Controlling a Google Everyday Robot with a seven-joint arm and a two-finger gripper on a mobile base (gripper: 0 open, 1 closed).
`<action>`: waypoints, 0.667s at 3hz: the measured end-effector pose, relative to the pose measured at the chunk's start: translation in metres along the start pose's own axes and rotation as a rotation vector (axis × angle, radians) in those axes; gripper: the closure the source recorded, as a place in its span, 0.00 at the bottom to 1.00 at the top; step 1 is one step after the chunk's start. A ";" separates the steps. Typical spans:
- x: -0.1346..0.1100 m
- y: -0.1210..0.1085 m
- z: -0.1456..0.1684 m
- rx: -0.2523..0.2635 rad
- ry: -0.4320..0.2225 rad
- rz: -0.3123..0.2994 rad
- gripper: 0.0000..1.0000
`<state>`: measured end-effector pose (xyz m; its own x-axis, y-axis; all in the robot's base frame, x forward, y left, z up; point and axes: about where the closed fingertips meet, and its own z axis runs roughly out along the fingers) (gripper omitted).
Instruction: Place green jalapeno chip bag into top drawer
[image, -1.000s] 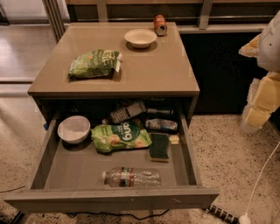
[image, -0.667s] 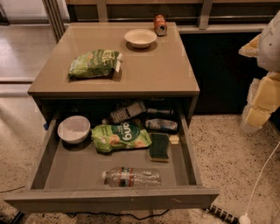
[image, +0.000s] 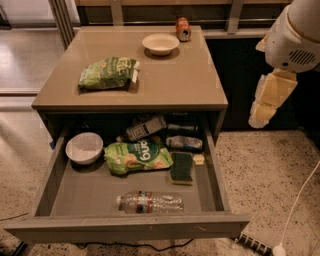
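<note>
The taupe bench (image: 185, 80) fills the centre of view, with the top drawer (image: 125, 227) pulled open below it at 6 o'clock. The claw (image: 270, 100) hangs at 3 o'clock, off the bench's right edge and well apart from all items; it is open. The green jalapeno chip bag (image: 107, 74) lies on the bench top at 10 o'clock, while the drawer holds a lighter green pouch (image: 137, 156), a water bottle (image: 150, 202), a white bowl (image: 84, 148) and a sponge (image: 181, 168).

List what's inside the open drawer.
Bowl, green pouch, sponge, water bottle; back items half hidden under the tabletop. Chip bag lies on top; gripper hangs at right.
</note>
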<state>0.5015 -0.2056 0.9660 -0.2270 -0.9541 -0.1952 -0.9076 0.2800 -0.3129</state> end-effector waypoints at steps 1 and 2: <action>-0.022 -0.039 0.023 0.023 -0.006 -0.010 0.00; -0.066 -0.070 0.041 0.031 -0.031 -0.070 0.00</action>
<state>0.5947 -0.1574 0.9624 -0.1518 -0.9678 -0.2007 -0.9095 0.2163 -0.3550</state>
